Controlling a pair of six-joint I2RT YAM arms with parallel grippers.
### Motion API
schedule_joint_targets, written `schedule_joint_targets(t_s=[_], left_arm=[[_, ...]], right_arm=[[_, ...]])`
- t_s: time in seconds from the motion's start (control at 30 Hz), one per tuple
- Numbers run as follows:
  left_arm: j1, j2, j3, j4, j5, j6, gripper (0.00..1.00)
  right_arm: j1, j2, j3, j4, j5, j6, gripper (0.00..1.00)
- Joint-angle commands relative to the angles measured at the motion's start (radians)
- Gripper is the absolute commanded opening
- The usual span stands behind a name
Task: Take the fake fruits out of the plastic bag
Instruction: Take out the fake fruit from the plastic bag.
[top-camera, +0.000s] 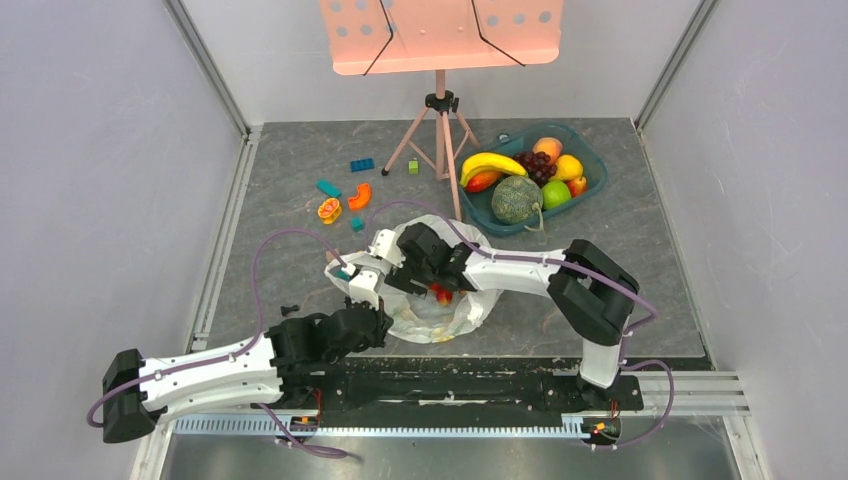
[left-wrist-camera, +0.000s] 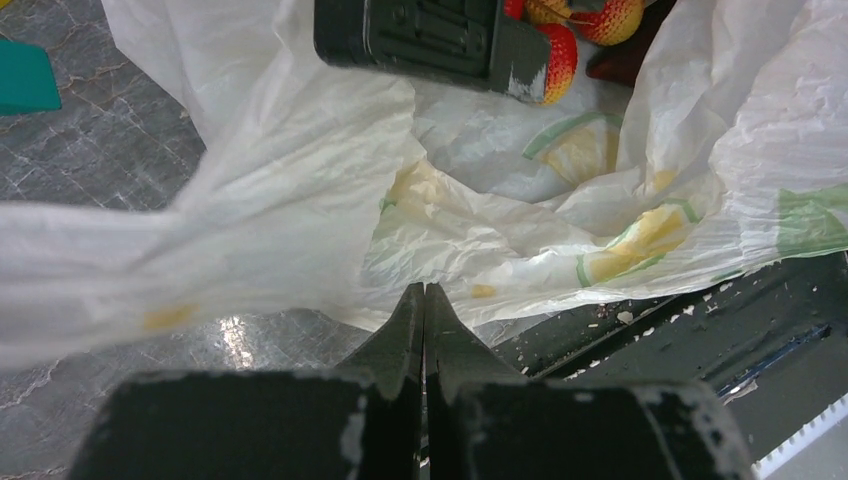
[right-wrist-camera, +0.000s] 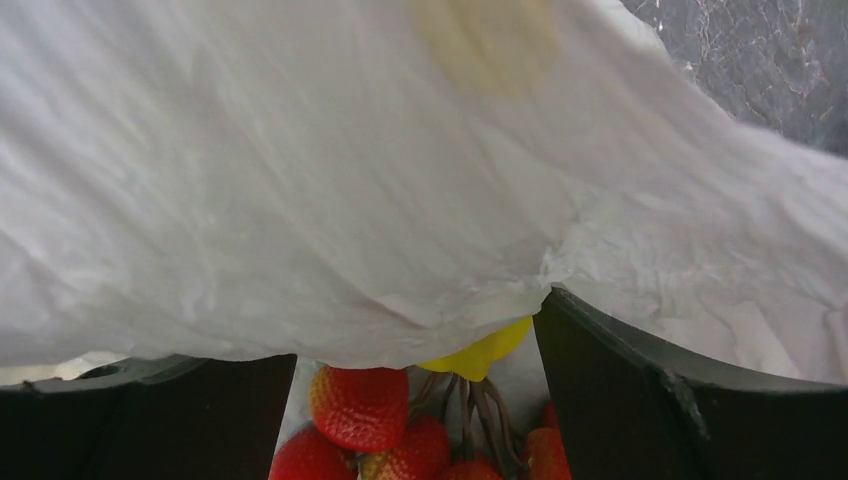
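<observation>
**Plastic bag** (top-camera: 440, 322): thin, crinkled, translucent white film with a yellow-and-green print. It lies slumped on the counter (top-camera: 620, 310) just ahead of the arm bases. I read its long axis as running left to right in the top view, with the mouth gaping upward.

**Right arm** (top-camera: 590, 290): rises from its base, folds at the elbow and reaches leftward, with the wrist over the bag.

**Left arm** (top-camera: 210, 375): stretched low from the near left corner toward the bag's near left rim.

**Right hand** (right-wrist-camera: 415, 380): inside the bag, fingers spread wide and film draped over them, with the fruits in the gap.

**Left hand** (left-wrist-camera: 422, 300): fingers pressed flat together, tips at the bag's edge. I cannot tell whether film is caught between them.

**Fake fruits** (right-wrist-camera: 360, 405): glossy red, dimpled, strawberry-like balls on brown stalks, with a yellow piece above them, resting inside the bag. I cannot tell which way the cluster points.
</observation>
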Motion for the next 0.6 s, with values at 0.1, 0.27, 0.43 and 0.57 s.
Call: schedule_joint_targets(t_s=[0.1, 0.27, 0.43, 0.57], left_arm=[[-0.005, -0.012, 0.011, 0.002, -0.031, -0.051, 0.02], [-0.004, -0.015, 0.013, -0.007, -0.033, -0.051, 0.02], [-0.004, -0.024, 0.007, -0.01, -0.036, -0.054, 0.02], [-0.004, -0.025, 0.007, -0.013, -0.036, -0.056, 0.02]], right_arm=[[-0.061, 0.042, 0.051, 0.052, -0.117, -0.032, 0.87], [-0.102, 0.059, 0.048, 0.061, -0.243, -0.042, 0.84], [-0.121, 0.063, 0.033, 0.079, -0.318, -0.042, 0.77], [-0.123, 0.058, 0.027, 0.079, -0.316, -0.04, 0.67]])
